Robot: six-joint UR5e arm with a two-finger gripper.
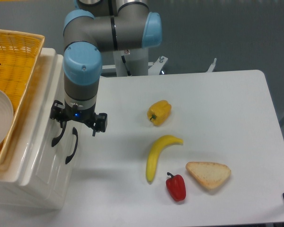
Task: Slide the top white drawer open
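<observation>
At the table's left edge, the gripper hangs over the white cabinet front, fingers spread apart, straddling the black handle of the top white drawer, which looks closed. Banana, yellow pepper, red pepper, bread lie well apart to the right.
</observation>
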